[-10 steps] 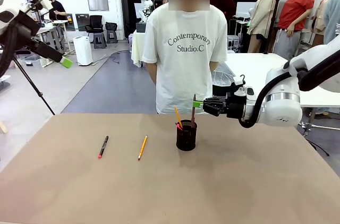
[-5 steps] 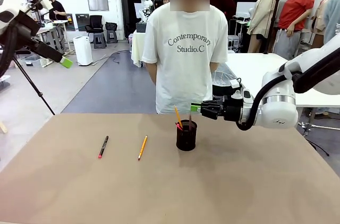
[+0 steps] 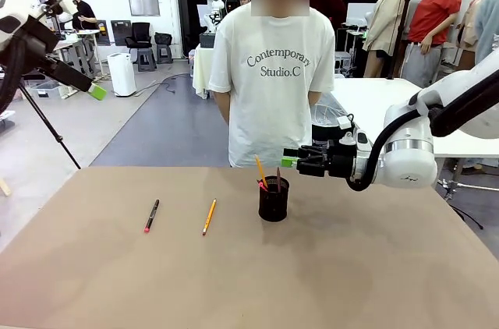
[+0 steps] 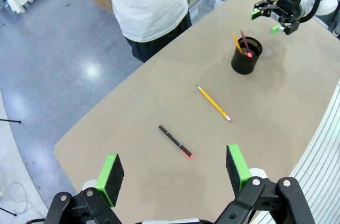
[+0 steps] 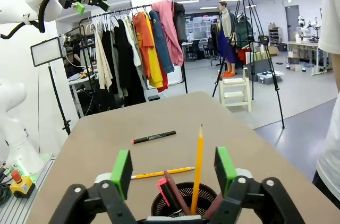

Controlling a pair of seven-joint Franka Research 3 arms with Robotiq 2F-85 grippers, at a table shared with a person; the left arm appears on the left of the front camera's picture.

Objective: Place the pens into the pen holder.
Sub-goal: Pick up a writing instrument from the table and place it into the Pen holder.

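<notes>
**Spotter:** Both fingers of your right claw (image 3: 291,157) stand spread and empty, close above the pen holder (image 3: 274,203) near the tabletop's (image 3: 351,267) far edge.

**Operator:** What's left?

**Spotter:** Several pens (image 5: 198,160) stand inside. A black pen (image 3: 151,216) and a yellow pencil (image 3: 209,217) lie toward the left edge.

My left arm (image 3: 31,48): raised high at my left side, wrist angled downward. My left pincer (image 4: 174,171): jaws spread wide, green pads (image 4: 111,173) well apart, nothing between them. My right arm (image 3: 409,153): reaching in from my right, wrist held level. My right pincer (image 3: 290,157): pointing toward my left, jaws parted, gripping nothing.
</notes>
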